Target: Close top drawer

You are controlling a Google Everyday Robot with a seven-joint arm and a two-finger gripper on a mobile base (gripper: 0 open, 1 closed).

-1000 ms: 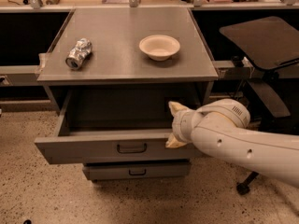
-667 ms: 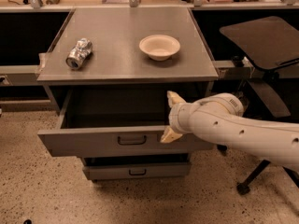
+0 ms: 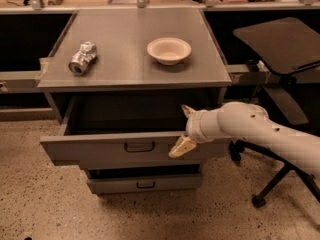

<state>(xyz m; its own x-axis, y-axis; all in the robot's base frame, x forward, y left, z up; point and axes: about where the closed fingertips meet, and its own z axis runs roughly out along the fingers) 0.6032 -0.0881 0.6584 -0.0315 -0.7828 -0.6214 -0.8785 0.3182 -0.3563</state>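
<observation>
Gripper (image 3: 184,129) with two beige fingers at the front of the wide grey top drawer (image 3: 90,151)

The top drawer is in the lower middle of the frame, pulled well out from under the grey table (image 3: 125,69), so that its dark inside shows behind the tall front panel. A small black wire handle (image 3: 139,146) sits at the centre of that panel.

The white, rounded robot arm (image 3: 260,131) reaches in from the lower right of the frame. The gripper is at the right part of the drawer front, to the right of the handle. Its fingers are spread wide apart and hold nothing: the upper finger (image 3: 187,110) points up over the drawer's open inside, and the lower finger (image 3: 182,147) lies slanted across the face of the front panel. Whether either one presses on the panel cannot be told.

Below the top drawer, a narrower grey drawer (image 3: 115,185) with a like handle stands slightly out.

On the table, a crushed silver metal can (image 3: 82,58) lies on its side at the left, and a shallow cream round bowl (image 3: 169,50) stands to the right of it, well apart. A black office chair (image 3: 280,41) fills the upper right of the frame, above a speckled beige floor (image 3: 45,209).
</observation>
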